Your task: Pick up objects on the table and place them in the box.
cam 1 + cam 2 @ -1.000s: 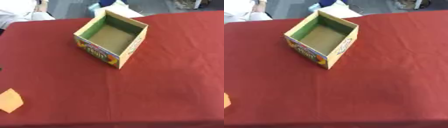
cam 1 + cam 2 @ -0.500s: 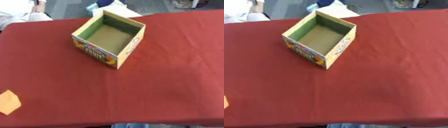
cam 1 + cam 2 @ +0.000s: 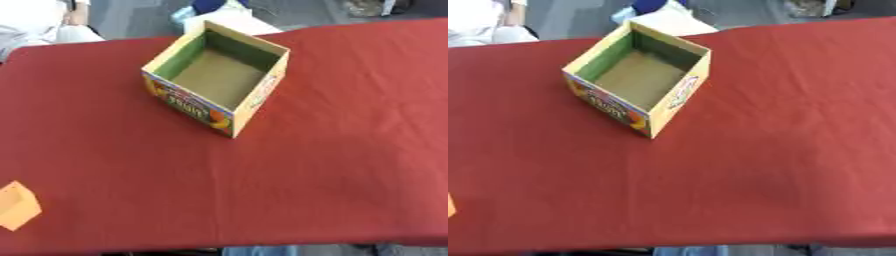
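Note:
An open cardboard box (image 3: 249,102) with a green inside and a printed colourful side stands on the red tablecloth (image 3: 332,150), left of centre and toward the far edge. Nothing shows inside it. A small orange block (image 3: 17,205) lies near the front left corner of the table, partly cut off at the left edge in the right eye view. Neither of my hands shows in either view.
The table's front edge (image 3: 262,245) runs along the bottom of the view. Beyond the far edge are a white and blue object (image 3: 219,12) and a person's light clothing (image 3: 35,25) at the top left.
The whole picture has hardly changed: the box and the orange block sit about where they were and the table's front edge shows as before. Nothing on the table has moved.

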Robot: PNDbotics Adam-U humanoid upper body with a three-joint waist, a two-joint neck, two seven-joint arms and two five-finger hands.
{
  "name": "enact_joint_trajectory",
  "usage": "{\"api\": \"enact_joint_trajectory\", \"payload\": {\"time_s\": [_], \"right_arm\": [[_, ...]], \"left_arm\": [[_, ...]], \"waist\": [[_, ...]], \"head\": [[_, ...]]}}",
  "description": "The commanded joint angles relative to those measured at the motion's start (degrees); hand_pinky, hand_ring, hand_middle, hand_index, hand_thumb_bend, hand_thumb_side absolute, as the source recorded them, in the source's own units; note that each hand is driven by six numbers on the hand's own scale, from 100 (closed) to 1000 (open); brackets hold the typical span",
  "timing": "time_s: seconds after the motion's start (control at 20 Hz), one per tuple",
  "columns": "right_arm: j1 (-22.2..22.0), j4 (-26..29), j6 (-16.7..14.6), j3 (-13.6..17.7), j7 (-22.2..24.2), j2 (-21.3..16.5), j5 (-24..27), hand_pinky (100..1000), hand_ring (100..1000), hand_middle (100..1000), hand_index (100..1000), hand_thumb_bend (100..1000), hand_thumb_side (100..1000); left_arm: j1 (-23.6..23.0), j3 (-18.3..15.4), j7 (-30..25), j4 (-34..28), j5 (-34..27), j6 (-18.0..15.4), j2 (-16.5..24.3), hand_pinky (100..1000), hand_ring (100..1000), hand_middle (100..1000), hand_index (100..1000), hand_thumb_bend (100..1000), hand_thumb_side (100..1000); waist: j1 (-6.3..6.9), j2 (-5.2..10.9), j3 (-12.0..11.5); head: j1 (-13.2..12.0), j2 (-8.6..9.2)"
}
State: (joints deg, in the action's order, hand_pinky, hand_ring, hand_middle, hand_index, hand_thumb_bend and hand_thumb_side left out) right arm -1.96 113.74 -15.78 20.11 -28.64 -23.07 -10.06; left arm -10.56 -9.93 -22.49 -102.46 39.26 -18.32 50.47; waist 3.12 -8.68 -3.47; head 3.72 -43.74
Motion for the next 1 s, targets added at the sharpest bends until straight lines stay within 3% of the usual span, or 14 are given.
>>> {"api": "enact_joint_trajectory", "payload": {"time_s": [0.05,0.1,0.25,0.3,0.45,0.8,1.0], "right_arm": [[0.50,0.85,0.06,0.49,-0.05,-1.62,-0.17,629,764,568,733,100,872],[0.52,0.85,0.03,0.49,-0.06,-1.63,-0.16,629,763,568,733,100,871],[0.54,0.85,0.04,0.49,-0.05,-1.56,-0.10,629,763,568,733,100,873],[0.55,0.85,0.04,0.49,-0.06,-1.55,-0.08,629,763,568,733,100,872],[0.62,0.85,0.02,0.49,-0.12,-1.56,0.01,628,763,567,732,100,873],[0.72,0.85,0.01,0.51,-0.18,-1.49,0.07,628,762,567,732,100,874],[0.79,0.85,0.00,0.52,-0.19,-1.51,0.08,628,763,567,732,100,874]], "left_arm": [[0.41,-0.21,-0.57,0.84,1.62,0.13,2.85,1000,1000,938,991,237,1000],[0.43,-0.06,-0.62,1.12,2.04,0.12,2.88,1000,1000,937,989,230,1000],[0.48,0.40,-0.69,1.37,2.79,-0.33,2.88,1000,1000,940,990,187,883],[0.47,0.57,-0.77,1.30,2.96,-0.58,2.90,1000,1000,945,991,184,737],[0.40,1.01,-1.11,1.20,3.14,-1.10,2.95,1000,1000,953,997,169,680],[0.37,1.85,-2.02,1.66,2.95,-0.80,2.78,1000,1000,948,988,172,778],[0.40,2.12,-1.77,2.02,3.04,-0.45,2.59,1000,1000,946,982,149,824]], "waist": [[-0.02,0.47,0.12],[-0.03,0.47,0.17],[-0.03,0.45,0.28],[-0.01,0.45,0.31],[0.05,0.48,0.39],[0.16,0.44,0.77],[0.23,0.42,0.89]], "head": [[0.10,-0.18],[0.11,-0.23],[0.10,-0.30],[0.05,-0.29],[0.04,-0.27],[-0.27,-0.33],[-3.16,-0.37]]}}
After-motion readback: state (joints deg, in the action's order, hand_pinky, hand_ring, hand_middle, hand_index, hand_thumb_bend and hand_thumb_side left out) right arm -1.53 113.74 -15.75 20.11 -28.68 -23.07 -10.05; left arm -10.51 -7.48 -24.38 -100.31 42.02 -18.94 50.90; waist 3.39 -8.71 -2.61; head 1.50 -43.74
